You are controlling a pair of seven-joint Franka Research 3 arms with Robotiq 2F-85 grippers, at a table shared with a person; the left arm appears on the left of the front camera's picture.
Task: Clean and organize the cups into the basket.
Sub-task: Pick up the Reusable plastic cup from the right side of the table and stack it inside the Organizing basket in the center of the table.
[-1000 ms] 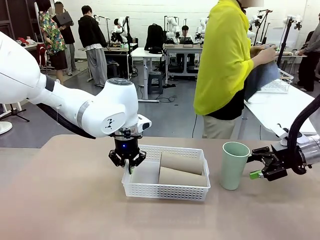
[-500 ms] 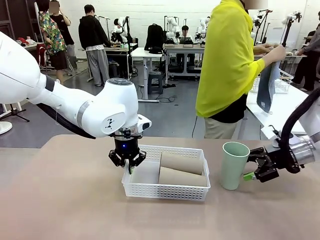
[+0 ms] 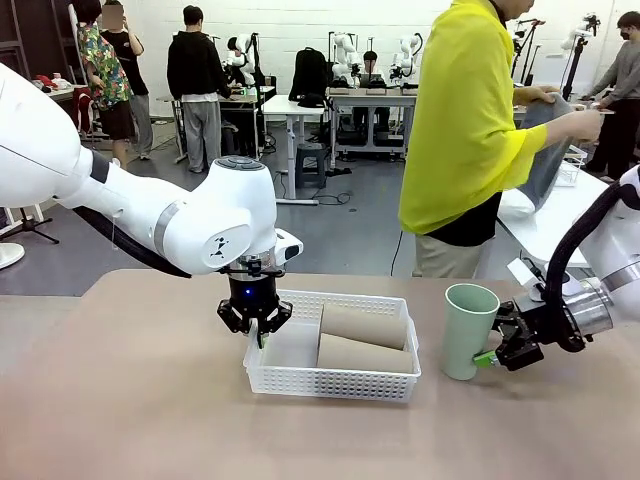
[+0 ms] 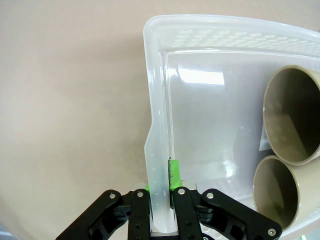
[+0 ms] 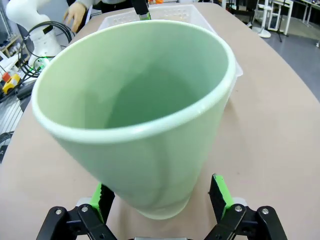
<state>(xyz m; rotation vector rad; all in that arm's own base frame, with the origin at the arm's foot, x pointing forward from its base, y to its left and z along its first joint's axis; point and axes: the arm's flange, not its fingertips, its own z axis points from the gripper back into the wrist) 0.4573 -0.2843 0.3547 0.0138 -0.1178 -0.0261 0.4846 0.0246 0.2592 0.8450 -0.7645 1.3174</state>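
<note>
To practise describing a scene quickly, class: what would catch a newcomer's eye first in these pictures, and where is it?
The pale mint green cup stands upright on the table right of the white basket, with the open right gripper straddling its lower part. The left gripper pinches the basket's left end wall; two taupe-brown cups lie side by side inside.

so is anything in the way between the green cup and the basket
Nothing stands on the table between the mint cup and the basket. Inside, two brown cups lie across the right part. The free space is at the left end, where the left gripper is shut on the wall.
</note>
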